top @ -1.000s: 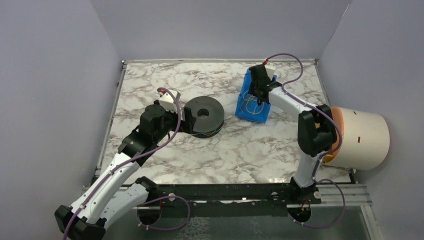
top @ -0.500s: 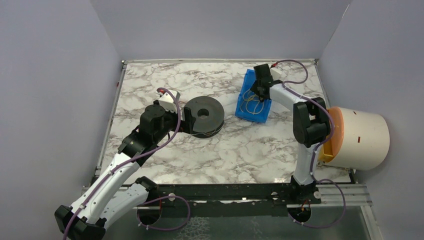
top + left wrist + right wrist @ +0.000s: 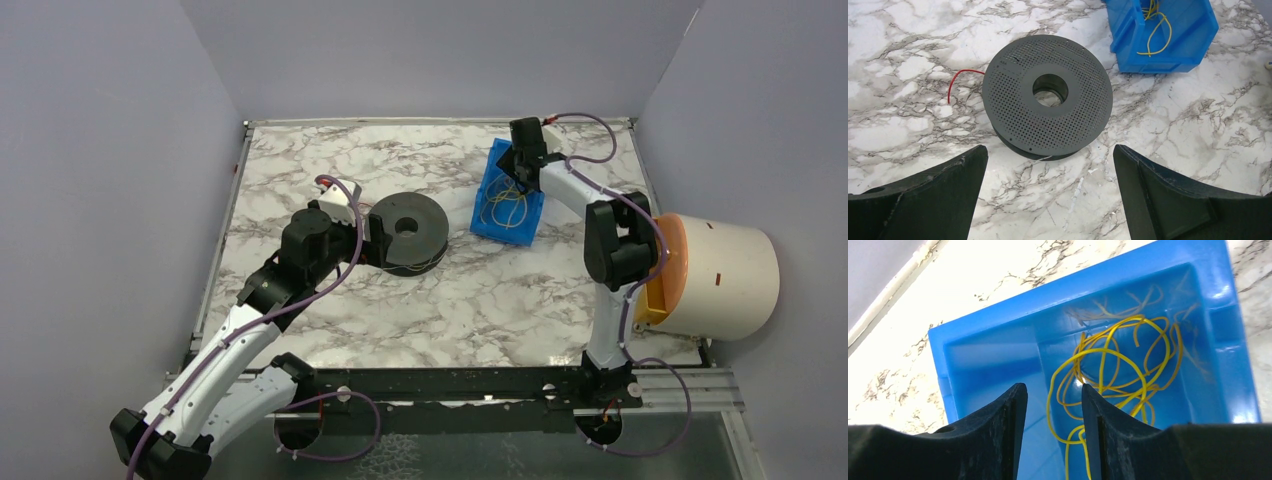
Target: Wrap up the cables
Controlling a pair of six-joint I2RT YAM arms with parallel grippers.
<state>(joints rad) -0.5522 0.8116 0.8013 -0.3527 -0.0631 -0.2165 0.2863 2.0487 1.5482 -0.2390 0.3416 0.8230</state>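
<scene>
The cables (image 3: 1118, 370) are a loose tangle of thin yellow wires lying inside a blue bin (image 3: 983, 355); they also show in the top view (image 3: 508, 205) and the left wrist view (image 3: 1155, 30). My right gripper (image 3: 1053, 390) hovers over the bin's far end (image 3: 520, 170), jaws apart with a modest gap. One yellow loop lies below that gap, not pinched. A black perforated spool (image 3: 1048, 117) lies flat on the marble, with a red strand (image 3: 955, 82) trailing from its left. My left gripper (image 3: 1050, 152) stands wide open just short of the spool (image 3: 407, 232), holding nothing.
A big white cylinder with an orange inside (image 3: 720, 275) lies on its side off the table's right edge. Grey walls close in the left, back and right. A black rail (image 3: 450, 385) runs along the near edge between the arm bases.
The right wrist has swung back from over the bin's middle toward its far end, and its jaws have narrowed a little. The left arm and spool have not moved.
</scene>
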